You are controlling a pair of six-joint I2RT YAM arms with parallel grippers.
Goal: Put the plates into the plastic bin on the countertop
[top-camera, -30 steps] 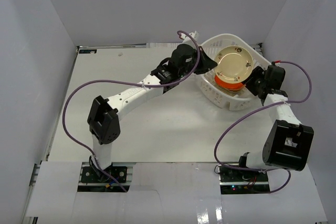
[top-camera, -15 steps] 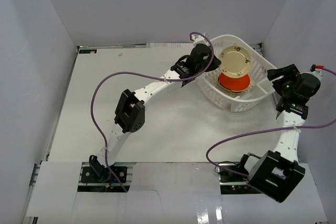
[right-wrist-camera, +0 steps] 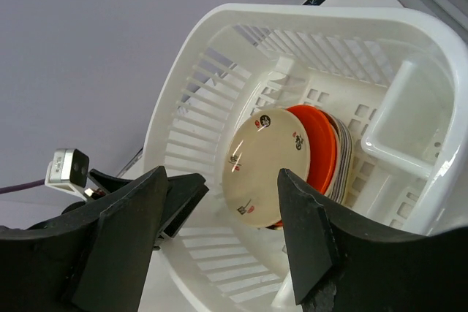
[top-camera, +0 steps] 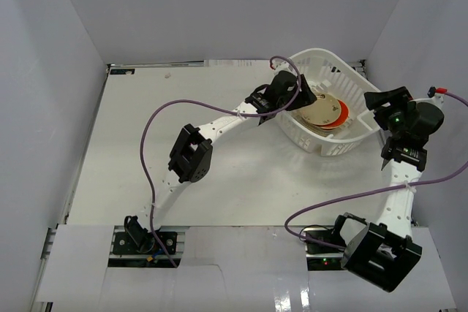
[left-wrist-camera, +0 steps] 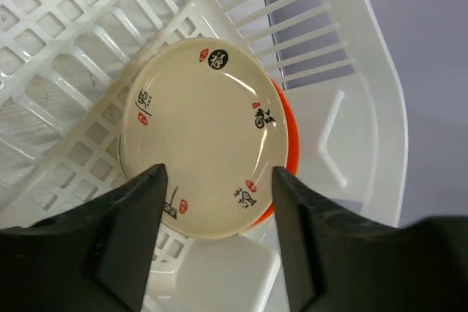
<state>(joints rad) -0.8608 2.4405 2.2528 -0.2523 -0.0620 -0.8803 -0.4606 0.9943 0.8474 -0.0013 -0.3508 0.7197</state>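
Observation:
The white plastic bin (top-camera: 322, 54) stands at the back right of the countertop (top-camera: 219, 173). Inside it a cream plate (top-camera: 319, 112) with small dark and red prints rests tilted on an orange plate (top-camera: 341, 113) that tops a stack. My left gripper (top-camera: 303, 96) hangs over the bin's left rim, open and just short of the cream plate (left-wrist-camera: 201, 137), touching nothing. The orange plate's edge (left-wrist-camera: 291, 158) shows behind it. My right gripper (top-camera: 376, 100) hovers open and empty beside the bin's right side, facing the cream plate (right-wrist-camera: 267, 162) and the bin (right-wrist-camera: 292, 16).
Grey walls close in the countertop at the back and on both sides. Purple cables (top-camera: 157, 118) loop from both arms. The left arm's elbow (top-camera: 191, 153) stands over the middle of the table. The right arm's elbow (top-camera: 380, 253) sits by the near right edge.
The left gripper opened and let go of the cream plate, which now rests on the orange plate in the bin. The right gripper drew back to the right of the bin.

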